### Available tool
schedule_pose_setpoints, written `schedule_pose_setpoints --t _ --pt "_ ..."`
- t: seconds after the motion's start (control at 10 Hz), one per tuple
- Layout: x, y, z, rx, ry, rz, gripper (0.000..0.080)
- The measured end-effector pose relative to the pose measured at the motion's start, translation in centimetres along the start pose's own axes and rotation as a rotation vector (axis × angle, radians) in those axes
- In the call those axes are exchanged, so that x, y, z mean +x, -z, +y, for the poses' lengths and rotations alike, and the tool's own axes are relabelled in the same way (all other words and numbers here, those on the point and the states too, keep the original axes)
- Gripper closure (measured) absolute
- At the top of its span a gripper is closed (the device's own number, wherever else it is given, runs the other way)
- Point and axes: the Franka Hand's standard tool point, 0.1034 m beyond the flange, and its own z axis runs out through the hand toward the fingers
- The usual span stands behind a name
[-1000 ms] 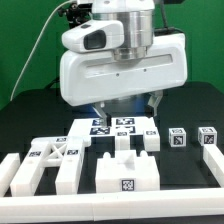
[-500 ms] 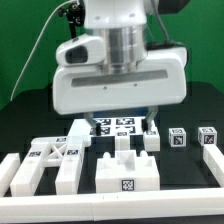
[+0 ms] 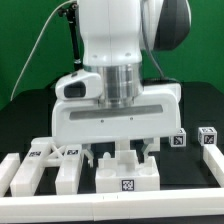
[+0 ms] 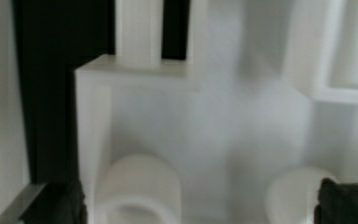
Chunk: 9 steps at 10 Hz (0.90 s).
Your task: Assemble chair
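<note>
Chair block (image 3: 126,172) at 6 o'clock in exterior view, straddled by gripper (image 3: 125,152); jaws spread wide, nothing grasped. Further slabs (image 3: 45,160) at 8 o'clock, cubes (image 3: 207,138) at 3 o'clock. Risk: off-centre closing, tilting block or nudging it against slabs; cause, misaligned approach.

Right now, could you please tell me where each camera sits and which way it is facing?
Exterior view: off the arm, low, facing the robot across the black table toward the green backdrop; it shows the white arm and its tool, open over a white chair block.
Wrist view: on the wrist, looking along the tool, close up on what seems the same block; only the dark fingertips show.
Shared: that block and the table.
</note>
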Motion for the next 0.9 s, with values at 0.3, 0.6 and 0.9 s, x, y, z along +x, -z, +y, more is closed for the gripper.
schedule_pose_setpoints --t 0.3,0.6,0.9 --pt "-0.4 -0.6 0.5 -0.001 0.02 -0.011 0.015" --pt "-0.7 -0.9 0.6 -0.001 0.028 -0.017 0.015" --pt "-0.7 -1.2 0.5 -0.002 0.03 -0.012 0.0303"
